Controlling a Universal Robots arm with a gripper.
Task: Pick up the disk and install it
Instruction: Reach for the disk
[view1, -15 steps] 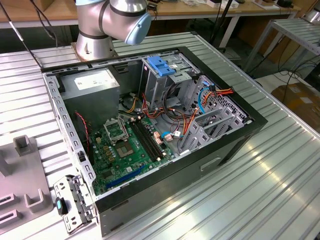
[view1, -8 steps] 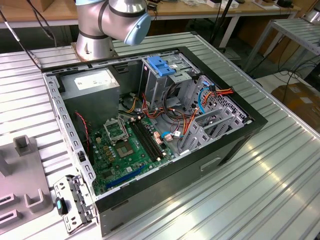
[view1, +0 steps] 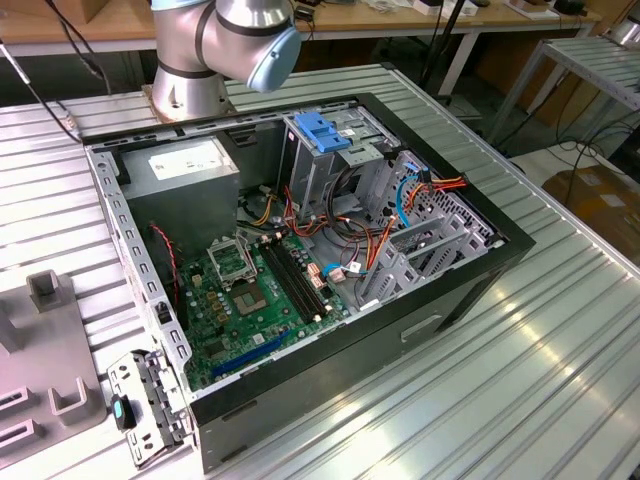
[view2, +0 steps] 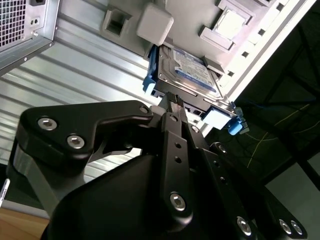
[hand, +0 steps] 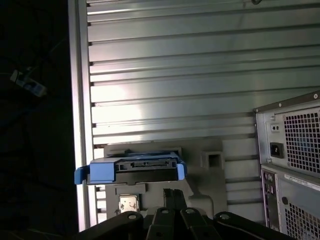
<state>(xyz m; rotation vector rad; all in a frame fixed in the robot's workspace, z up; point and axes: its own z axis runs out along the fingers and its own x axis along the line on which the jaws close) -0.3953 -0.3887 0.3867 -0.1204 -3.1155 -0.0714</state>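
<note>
Exterior view: we see an open computer case (view1: 330, 250), green board inside, lying on the ribbed aluminium table (view1: 560, 330). Second wrist view: the disk (view2: 187, 72) stands upright and connector-up in a grey moulded fixture (view2: 155, 22) at the table edge. Its long axis runs away from the gripper (view2: 173, 97), whose black fingers are pressed together just short of the connector end. First wrist view: the disk (hand: 131, 170) is end-on, connector toward us, with glossy blue rails on both sides.

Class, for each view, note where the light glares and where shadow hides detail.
Exterior view: glare streaks the ribbed table, while the computer case interior is dimmer. First wrist view: a bright patch on the table beyond the disk, darkness past the table edge. Second wrist view: the black claw shows little surface detail.
</note>
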